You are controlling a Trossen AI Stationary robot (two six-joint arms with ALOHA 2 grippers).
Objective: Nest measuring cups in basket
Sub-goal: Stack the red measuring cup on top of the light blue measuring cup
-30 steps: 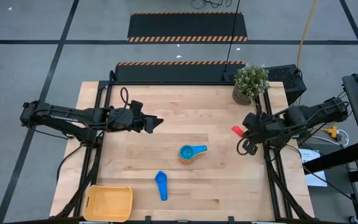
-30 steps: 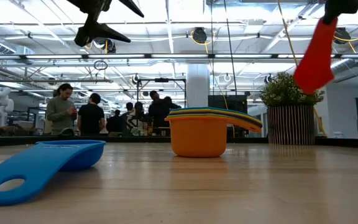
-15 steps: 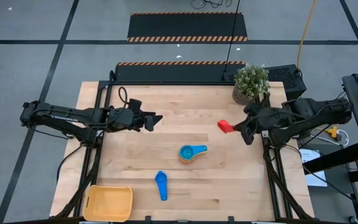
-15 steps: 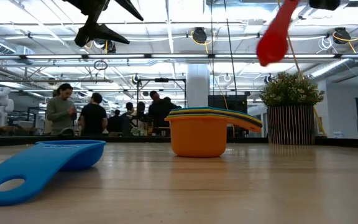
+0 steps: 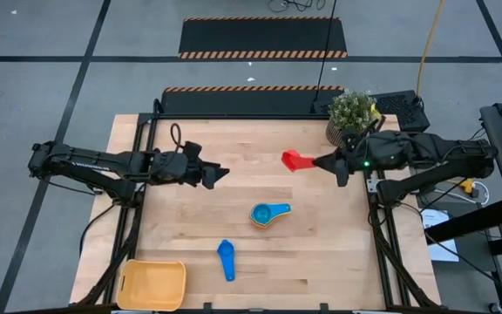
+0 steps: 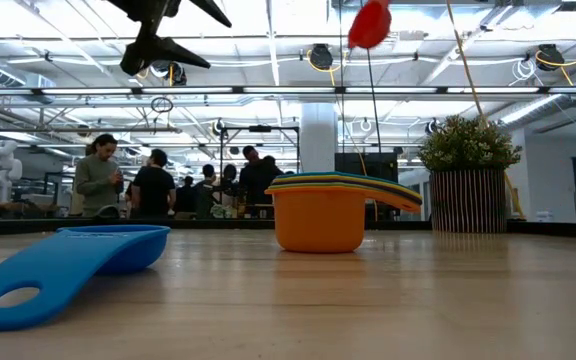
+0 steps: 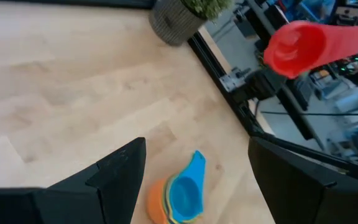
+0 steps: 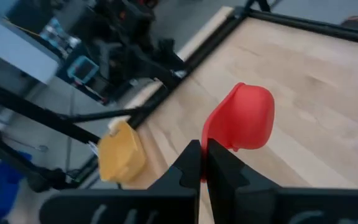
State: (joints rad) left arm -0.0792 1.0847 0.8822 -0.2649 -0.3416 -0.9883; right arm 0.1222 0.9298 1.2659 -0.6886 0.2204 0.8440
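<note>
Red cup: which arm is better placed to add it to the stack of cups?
Right. Its pincer is shut on the red cup, held above the table beyond the stack of cups. The left pincer hangs open and empty.

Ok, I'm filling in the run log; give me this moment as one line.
right claw: shut on red cup, aloft | left claw: open, empty, aloft | nested stack: mid-table | blue cup: loose | basket: empty

The red cup's (image 8: 241, 118) handle is disappearing between the right gripper's (image 8: 201, 163) fingers; the yellow basket (image 5: 152, 285) is running off the near edge.
</note>
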